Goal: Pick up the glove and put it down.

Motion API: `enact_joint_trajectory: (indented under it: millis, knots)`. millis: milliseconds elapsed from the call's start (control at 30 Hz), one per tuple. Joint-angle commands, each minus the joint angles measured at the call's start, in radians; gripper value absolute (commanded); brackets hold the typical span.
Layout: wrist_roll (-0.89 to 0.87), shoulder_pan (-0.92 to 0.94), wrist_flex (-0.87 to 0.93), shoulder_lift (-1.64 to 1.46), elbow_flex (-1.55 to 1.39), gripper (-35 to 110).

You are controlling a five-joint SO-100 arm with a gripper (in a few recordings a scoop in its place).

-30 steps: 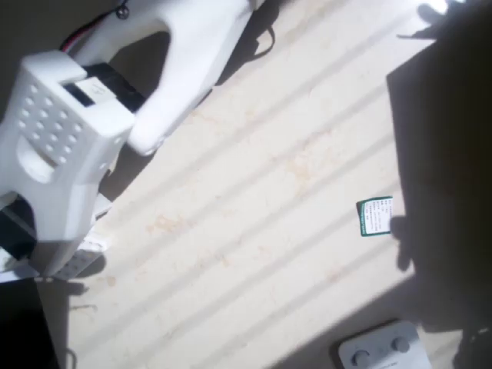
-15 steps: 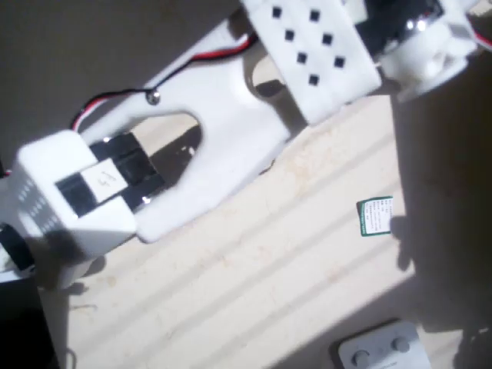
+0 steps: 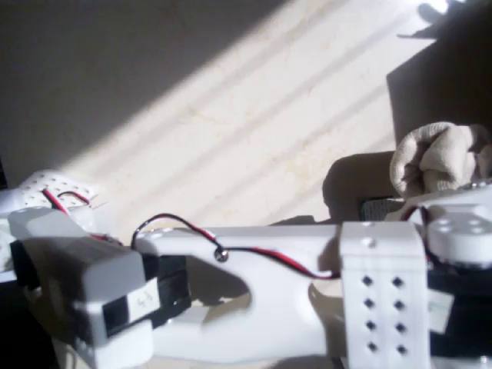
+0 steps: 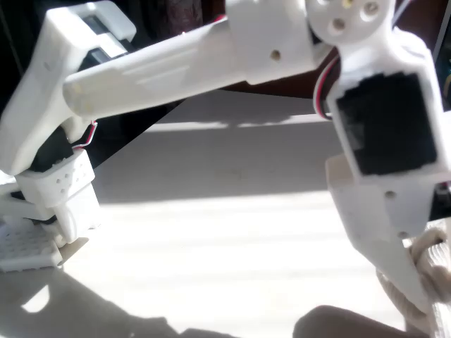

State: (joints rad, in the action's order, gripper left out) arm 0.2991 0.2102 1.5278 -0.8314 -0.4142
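Note:
The beige fabric glove (image 3: 440, 157) hangs bunched up at the right of the overhead view, just above the white arm's wrist. It casts a separate shadow on the tabletop to its left, so it looks lifted off the surface. My gripper (image 3: 452, 189) is shut on the glove, with most of its jaws hidden under the wrist housing. In the fixed view the glove (image 4: 433, 271) shows at the bottom right corner, pressed against a white finger (image 4: 393, 262) of my gripper (image 4: 417, 285).
The small green card (image 3: 378, 207) lies in the glove's shadow on the pale striped table (image 3: 254, 154). The arm's long white link (image 3: 254, 307) spans the bottom of the overhead view. Its base (image 4: 49, 211) stands at the left of the fixed view.
The arm has swung from the upper left down and across to the right. The glove has come into view in the gripper at the right, and its shadow now covers the card.

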Motion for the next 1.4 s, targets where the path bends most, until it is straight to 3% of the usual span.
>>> enact_joint_trajectory:
  millis: [0, 933, 1367]
  knots:
    - [0.015, 0.084, 0.008, -0.058, 0.023, -1]
    - [0.017, 0.141, 0.006, 0.199, 0.035, 0]
    - [0.017, 0.137, 0.072, 0.133, 0.037, 27]
